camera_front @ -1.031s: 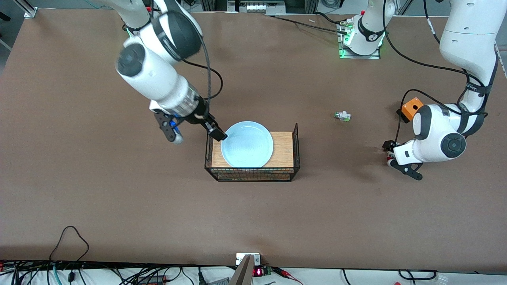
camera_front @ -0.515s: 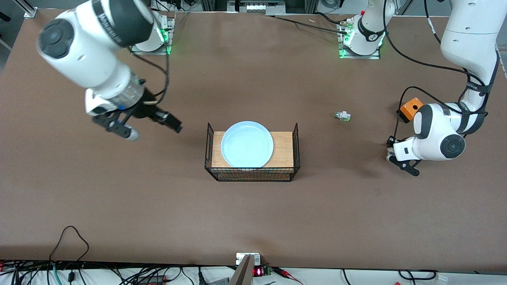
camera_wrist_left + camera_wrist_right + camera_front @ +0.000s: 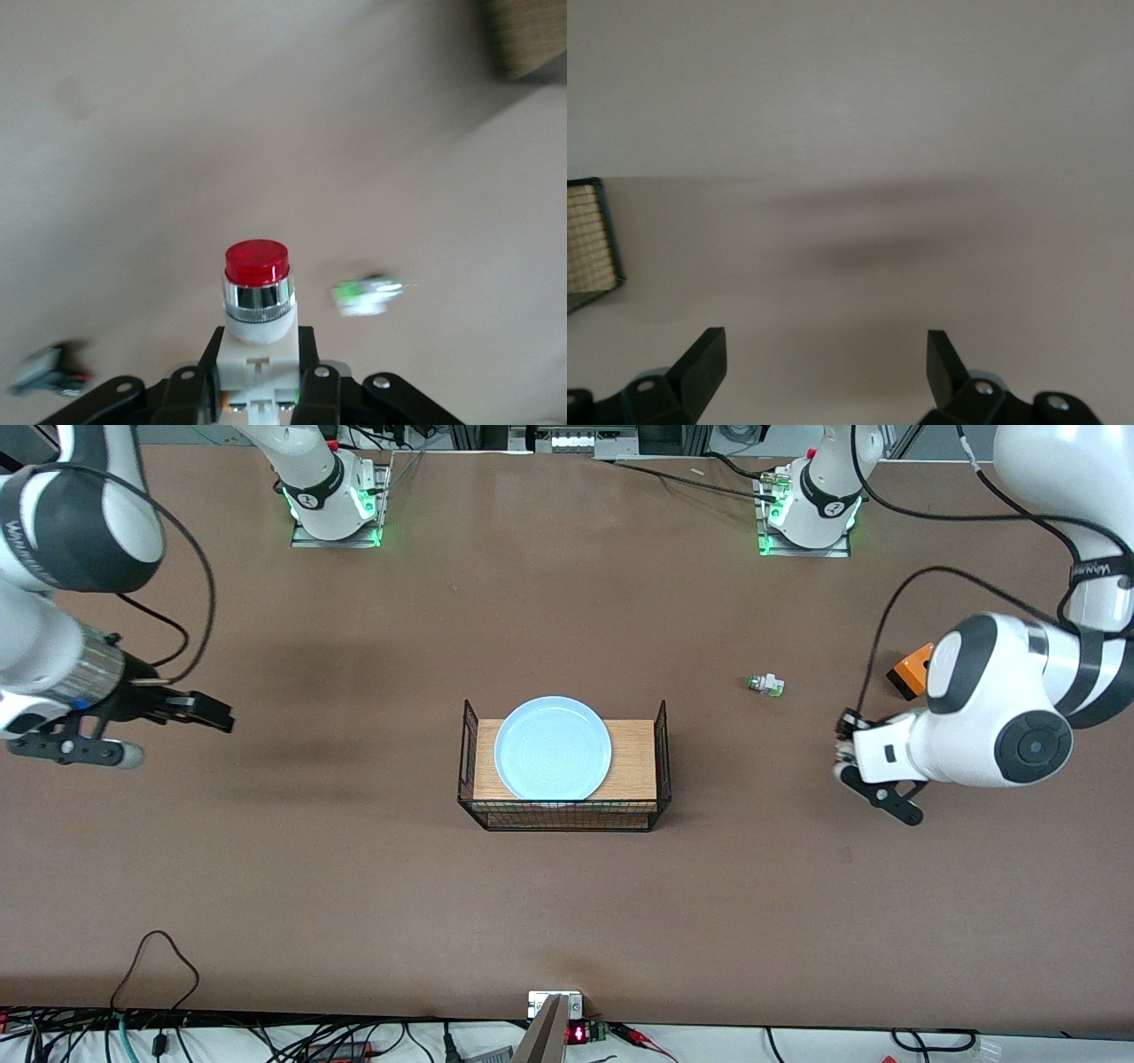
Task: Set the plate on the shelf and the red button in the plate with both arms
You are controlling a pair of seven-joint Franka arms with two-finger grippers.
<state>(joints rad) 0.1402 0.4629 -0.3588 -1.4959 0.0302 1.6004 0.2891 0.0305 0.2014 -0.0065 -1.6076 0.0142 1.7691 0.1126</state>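
Observation:
The pale blue plate [image 3: 553, 747] lies on the wooden tray [image 3: 633, 760] inside the black wire basket. My right gripper [image 3: 166, 735] is open and empty over bare table toward the right arm's end, well apart from the basket; its open fingers [image 3: 702, 361] show in the right wrist view. My left gripper [image 3: 848, 763] is shut on the red button [image 3: 257, 297], a white body with a chrome ring and red cap, held over the table toward the left arm's end, between the basket and the orange box.
A small white part with a green tip [image 3: 766, 685] lies on the table farther from the front camera than my left gripper; it also shows in the left wrist view [image 3: 365, 297]. An orange box [image 3: 911, 671] sits partly hidden by the left arm. The basket has tall wire ends [image 3: 661, 753].
My right gripper has let go at the plate's rim and swung away toward the right arm's end, open. My left gripper has closed on the button and lifted it off the table.

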